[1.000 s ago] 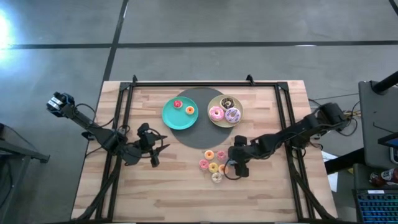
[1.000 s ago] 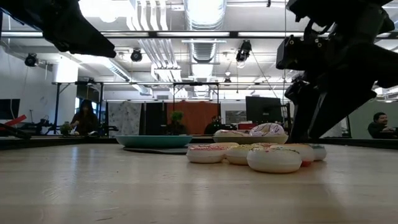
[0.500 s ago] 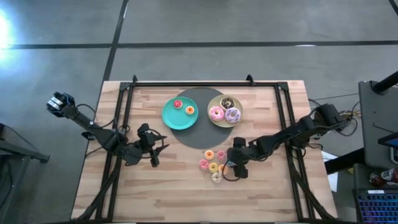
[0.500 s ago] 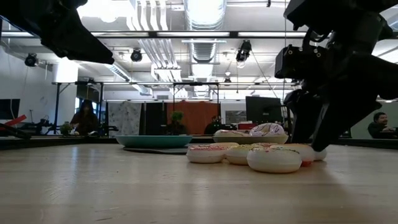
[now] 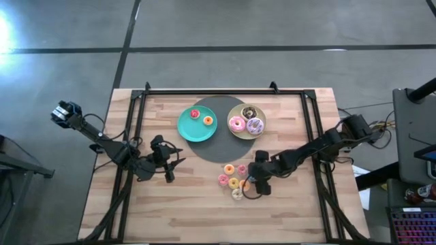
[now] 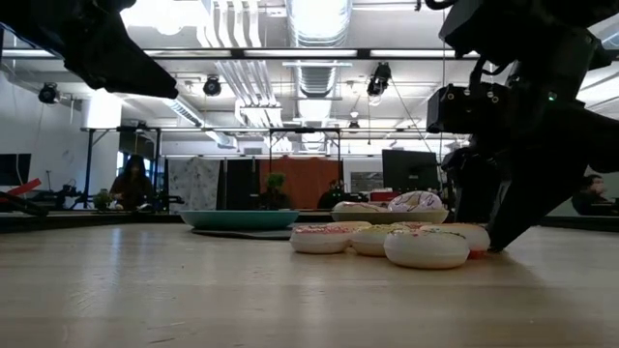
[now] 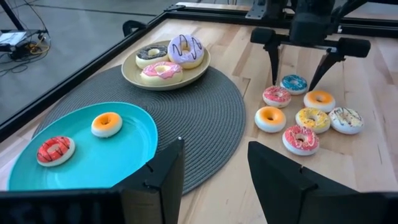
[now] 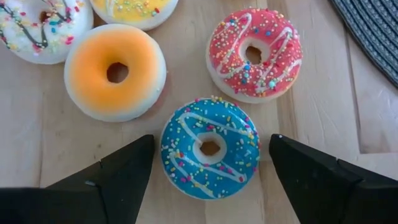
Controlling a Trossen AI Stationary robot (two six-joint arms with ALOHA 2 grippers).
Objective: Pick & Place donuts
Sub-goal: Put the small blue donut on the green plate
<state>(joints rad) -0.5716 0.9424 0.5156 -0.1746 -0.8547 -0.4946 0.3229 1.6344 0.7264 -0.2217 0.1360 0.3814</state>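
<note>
Several tiny donuts (image 5: 234, 181) lie clustered on the bare wood near the table's middle. My right gripper (image 8: 211, 140) is open and low over them, its fingers (image 8: 118, 174) on either side of the blue tiny donut (image 8: 210, 147) without touching it. The left wrist view shows the same (image 7: 293, 83). An orange tiny donut (image 8: 115, 71) and a pink one (image 8: 254, 54) lie just beyond. The teal plate (image 5: 185, 129) holds a red and an orange tiny donut. The beige plate (image 5: 235, 134) holds the pink, lilac and chocolate large donuts. My left gripper (image 7: 214, 180) is open and empty, left of the mat.
A dark round woven mat (image 5: 221, 144) lies under both plates at the table's far middle. A black frame (image 5: 136, 109) runs along the table's left, far and right sides. Bare wood lies toward the near edge (image 5: 204, 218). People show in the room beyond the table (image 6: 131, 184).
My right gripper has gone down toward the table, settling around the blue tiny donut. Its fingers stay open. The donuts have not moved.
</note>
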